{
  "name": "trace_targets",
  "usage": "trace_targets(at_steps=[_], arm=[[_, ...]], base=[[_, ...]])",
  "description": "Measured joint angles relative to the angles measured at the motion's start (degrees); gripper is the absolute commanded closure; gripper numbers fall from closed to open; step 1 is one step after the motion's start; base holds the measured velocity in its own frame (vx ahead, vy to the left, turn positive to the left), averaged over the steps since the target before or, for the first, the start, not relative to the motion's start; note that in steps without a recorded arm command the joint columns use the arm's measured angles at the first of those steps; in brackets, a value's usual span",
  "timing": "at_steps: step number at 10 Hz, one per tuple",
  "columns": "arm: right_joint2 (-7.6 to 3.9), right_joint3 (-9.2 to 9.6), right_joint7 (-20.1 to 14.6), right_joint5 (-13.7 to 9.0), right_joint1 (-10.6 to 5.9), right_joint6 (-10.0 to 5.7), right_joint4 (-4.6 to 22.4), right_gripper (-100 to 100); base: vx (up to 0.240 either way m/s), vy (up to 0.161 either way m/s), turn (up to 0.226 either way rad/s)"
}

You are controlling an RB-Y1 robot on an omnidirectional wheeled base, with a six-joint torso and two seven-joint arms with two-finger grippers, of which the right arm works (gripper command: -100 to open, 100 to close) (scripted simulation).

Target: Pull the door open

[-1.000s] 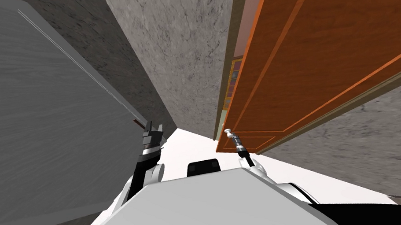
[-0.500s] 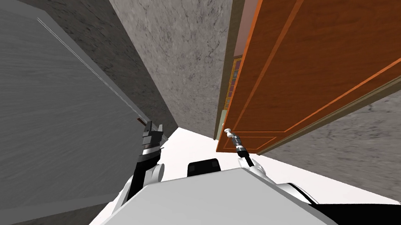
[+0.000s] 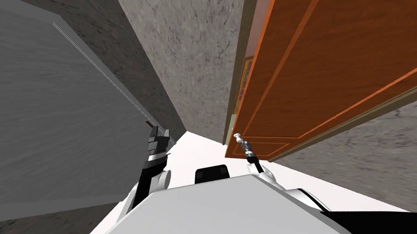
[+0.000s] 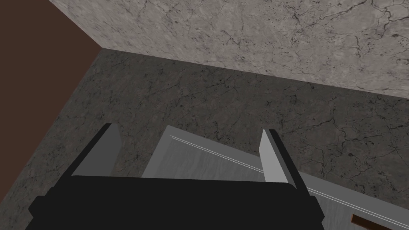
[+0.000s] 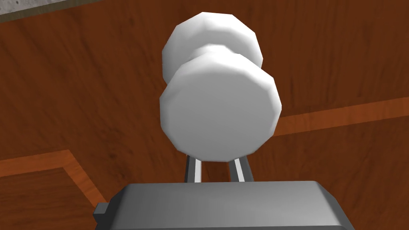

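1. Grey stone walls [image 3: 198, 54] close in a narrow space with a white floor [image 3: 196, 146]; a flat grey panel [image 3: 43, 125] stands on the left side.
2. Orange-brown wooden door [image 3: 336, 58] is on the right, ajar, with a gap between its edge and the frame [image 3: 240, 60].
3. White door knob [image 3: 237, 136] sits near the door's lower free edge, straight ahead of the right arm.
4. Right gripper [image 3: 239, 140] is at the knob. In the right wrist view its 2 fingers [image 5: 193, 169] stand close together and run up behind the knob [image 5: 219, 112], tips hidden, pinching it.
5. Wood grain and an orange inlay line fill the door face behind the knob.
6. Left gripper [image 3: 158, 136] is raised beside the grey panel, well apart from the door. Its fingers [image 4: 271, 153] are spread wide and hold nothing.
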Motion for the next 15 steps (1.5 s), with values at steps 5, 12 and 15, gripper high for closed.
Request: trace_targets(at_steps=[5,12,15], arm=[[0.09,0.67,-4.9,-1.84,-0.93,-0.4,1.81,100],[0.99,1.27,-12.14,-4.62,-1.01,1.13,0.72,-100],[2.12,2.04,-16.94,-6.41,-1.75,1.46,0.41,-100]], base=[[-0.031,-0.011,0.046],[-0.062,-0.004,0.029],[-0.087,-0.003,0.048]])
